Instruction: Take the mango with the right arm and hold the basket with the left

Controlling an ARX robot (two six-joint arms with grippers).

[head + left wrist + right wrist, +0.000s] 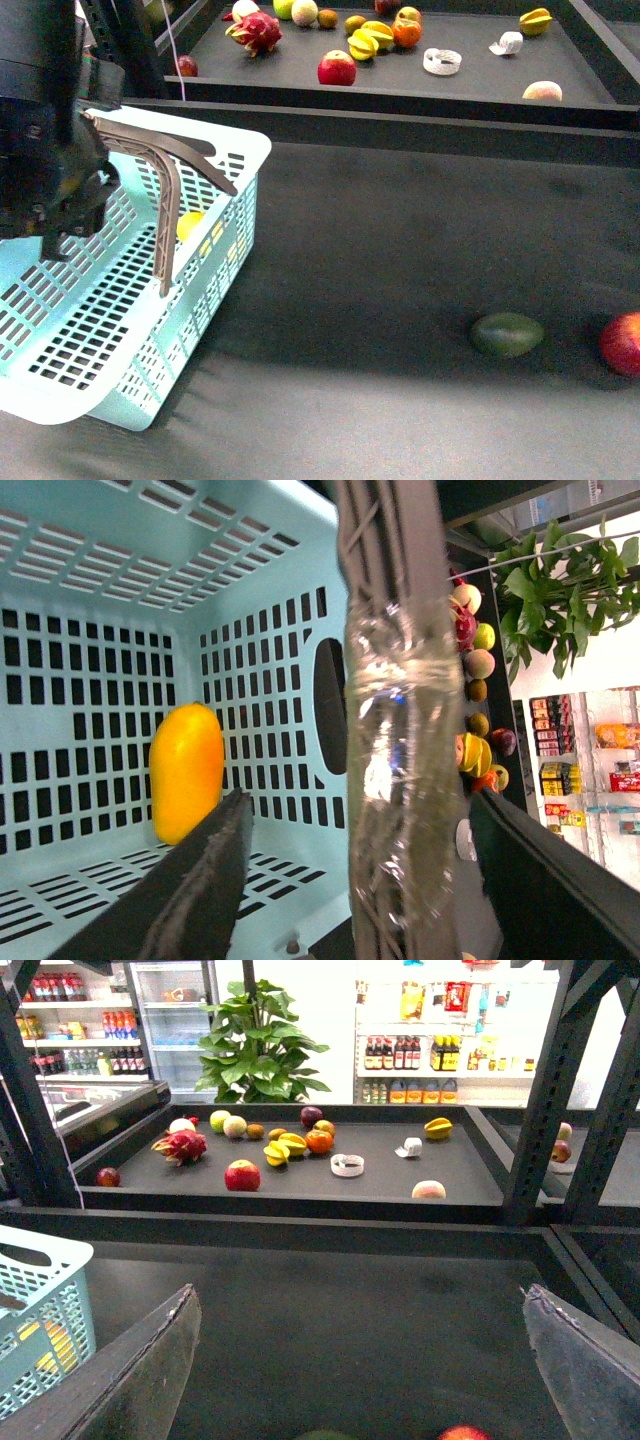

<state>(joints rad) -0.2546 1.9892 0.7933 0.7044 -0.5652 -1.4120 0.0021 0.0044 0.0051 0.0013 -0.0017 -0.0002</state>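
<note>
The turquoise basket (120, 330) stands tilted at the left. The yellow mango (186, 770) lies inside it against a slotted wall, and shows through the slots as a yellow patch (190, 225). My left gripper (70, 210) hangs over the basket by the raised grey-brown handle (165, 190). In the left wrist view the tape-wrapped handle (400, 730) runs between the open jaws of the left gripper (360, 798) without being clamped. My right gripper (360, 1290) is open over bare dark belt, with nothing between its fingers; the basket (40, 1300) shows off to one side.
A dark green oval fruit (507, 334) and a red apple (622, 343) lie on the dark belt at the right. Behind a raised black ledge (400, 105), a tray holds several fruits, among them a dragon fruit (256, 30) and an apple (337, 68).
</note>
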